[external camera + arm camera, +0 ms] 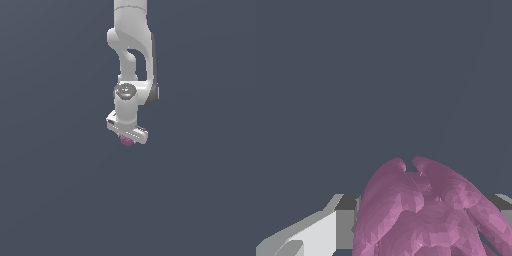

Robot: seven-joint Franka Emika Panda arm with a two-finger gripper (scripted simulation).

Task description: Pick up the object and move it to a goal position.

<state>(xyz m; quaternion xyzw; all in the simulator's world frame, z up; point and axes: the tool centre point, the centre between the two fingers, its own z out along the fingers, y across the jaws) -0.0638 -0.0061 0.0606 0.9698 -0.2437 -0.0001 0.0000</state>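
The object (127,142) is a tiny pink-magenta bumpy lump that sits right under the white hand of my gripper (126,138), near the middle of the exterior view. In the wrist view the object (421,215) looms large and fills the gap between the two fingers of the gripper (423,200). One grey-white finger (321,235) shows on one side of it and a dark pad (502,201) on the other. Both touch the lump, so the gripper is shut on it. The fingertips are hidden in the exterior view.
The white arm (131,55) comes down from the top of the exterior view. Plain dark grey-blue ground (55,190) lies all around.
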